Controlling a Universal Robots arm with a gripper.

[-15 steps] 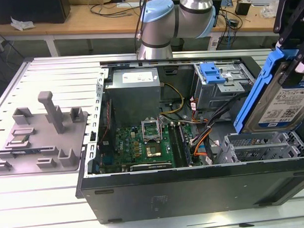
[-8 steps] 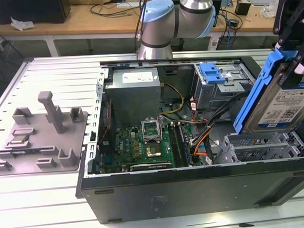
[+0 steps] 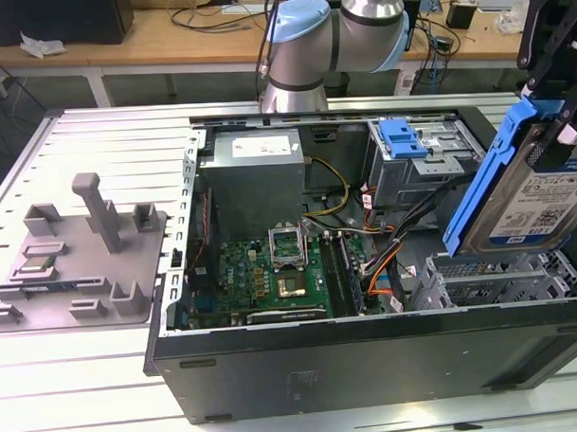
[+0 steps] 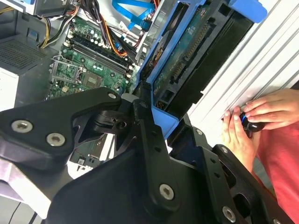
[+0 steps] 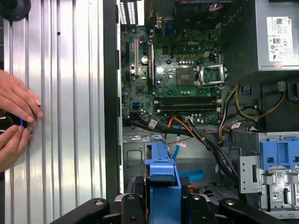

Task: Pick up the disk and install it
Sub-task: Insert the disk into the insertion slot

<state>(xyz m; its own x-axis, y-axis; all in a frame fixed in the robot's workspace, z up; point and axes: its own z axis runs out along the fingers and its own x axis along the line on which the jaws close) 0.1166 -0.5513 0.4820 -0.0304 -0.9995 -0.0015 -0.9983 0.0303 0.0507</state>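
Observation:
In the exterior view my gripper (image 3: 549, 122) is shut on the disk (image 3: 539, 202), a silver drive with a white-and-blue label in a blue carrier rail. The disk hangs tilted above the metal drive cage (image 3: 504, 277) at the case's corner on the exterior view's right, apart from it. In the second wrist view the black fingers (image 4: 145, 126) clamp the blue rail of the disk (image 4: 187, 60). The first wrist view looks down past the gripper (image 5: 161, 207) and the disk's blue rail (image 5: 162, 179) into the case.
The open computer case (image 3: 369, 360) lies on a slatted metal table. Inside are the motherboard (image 3: 281, 273), power supply (image 3: 254, 175), loose cables (image 3: 384, 236) and a bare blue bracket (image 3: 404, 136). A grey fixture (image 3: 81, 252) stands on the exterior view's left. A person's hands (image 5: 14, 116) rest beside the case.

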